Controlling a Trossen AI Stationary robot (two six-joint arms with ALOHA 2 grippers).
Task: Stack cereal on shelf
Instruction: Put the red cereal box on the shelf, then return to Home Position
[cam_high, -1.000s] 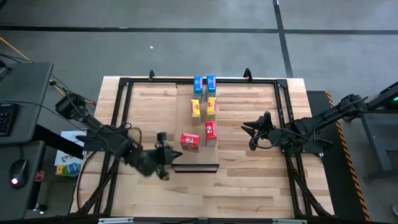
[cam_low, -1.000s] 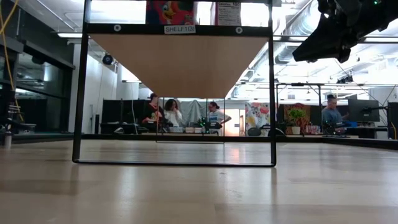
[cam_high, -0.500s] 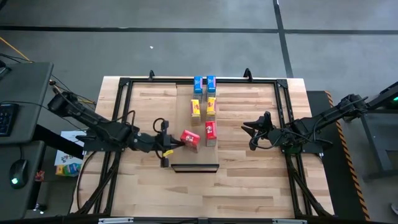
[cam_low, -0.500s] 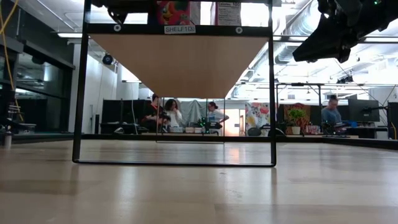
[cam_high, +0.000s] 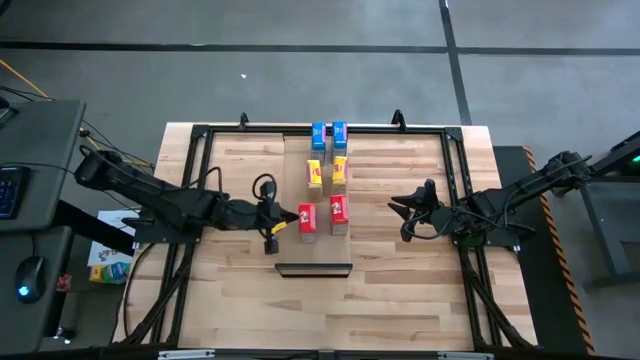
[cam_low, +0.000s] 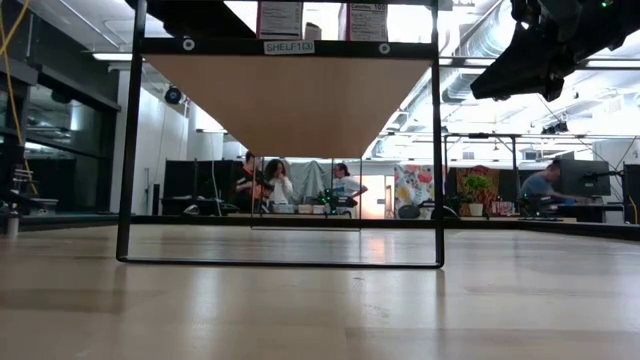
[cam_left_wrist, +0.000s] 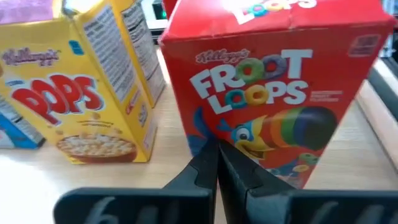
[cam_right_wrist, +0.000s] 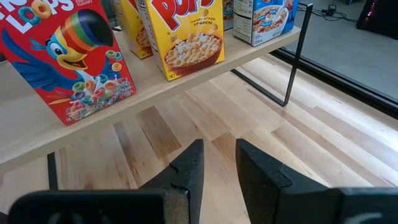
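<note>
shelf (cam_high: 326, 195) centre frame, six boxes on it | left tool (cam_high: 274, 222) fingers together, tips at left red box (cam_high: 307, 219); holds nothing | right tool (cam_high: 408, 215) right of centre, slightly apart, empty | boxes: light, thin card, crushable, tippy; grip by the side faces, gently

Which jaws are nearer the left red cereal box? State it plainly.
Left. The left gripper, jaws shut, sits right against the left red cereal box; the right gripper waits well off beyond the other red box.

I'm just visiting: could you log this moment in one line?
left gripper: shut, at red cereal box | right gripper: waiting, empty | shelf: six boxes
</note>
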